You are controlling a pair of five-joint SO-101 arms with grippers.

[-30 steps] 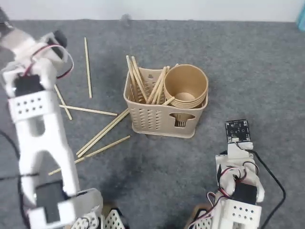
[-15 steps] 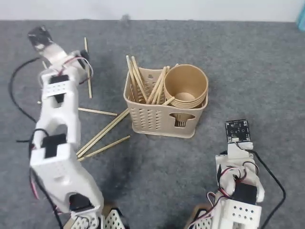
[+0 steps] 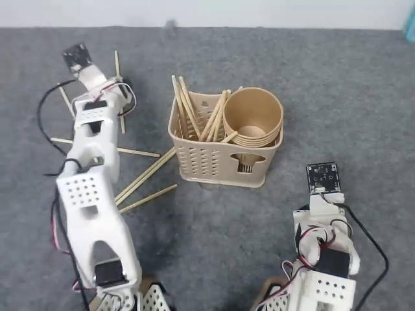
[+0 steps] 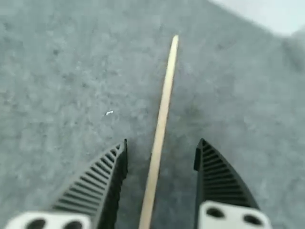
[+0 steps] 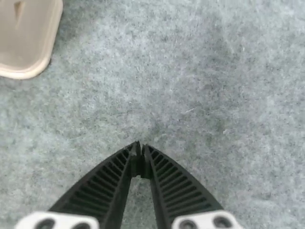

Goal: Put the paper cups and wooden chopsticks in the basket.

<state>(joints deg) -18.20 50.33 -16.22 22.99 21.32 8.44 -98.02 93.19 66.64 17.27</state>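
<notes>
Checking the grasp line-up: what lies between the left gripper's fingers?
One chopstick, lying on the grey carpet between the left gripper and its open fingers, touching neither; the left wrist view shows it.

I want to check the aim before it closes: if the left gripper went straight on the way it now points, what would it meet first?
The left gripper would most likely meet the wooden chopstick lying between its open fingers, then the grey carpet under it; depth is unclear.

High cam: top-down, far. Wrist cams: close on carpet (image 4: 57, 71); right shares basket (image 5: 26, 38) corner.
</notes>
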